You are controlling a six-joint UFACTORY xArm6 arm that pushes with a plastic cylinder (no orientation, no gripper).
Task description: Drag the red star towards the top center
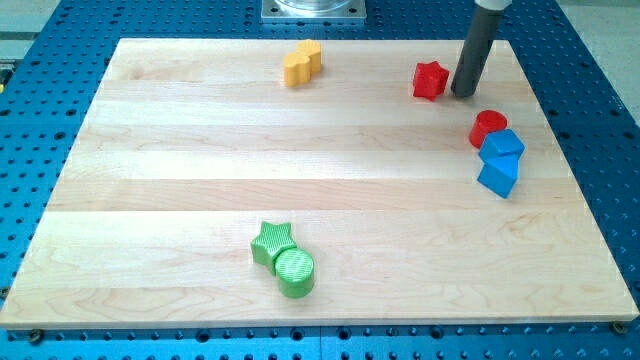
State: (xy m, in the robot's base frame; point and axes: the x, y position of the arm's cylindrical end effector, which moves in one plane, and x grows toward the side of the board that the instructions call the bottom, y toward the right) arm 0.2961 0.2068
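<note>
Red star [430, 80] near the view's top, right of center. My tip [463, 94] just beside it on the right, maybe touching. No claw here, only a rod, nothing held. Still a push to the left to go, toward the yellow block [301, 63] at top center. No words or labels anywhere on the board [200, 150].

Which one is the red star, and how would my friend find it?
Start at the wooden board and look along its top edge, to the view's right. The red star sits there, just left of my tip. The other red block, the red cylinder, is round and sits lower, against two blue blocks.
</note>
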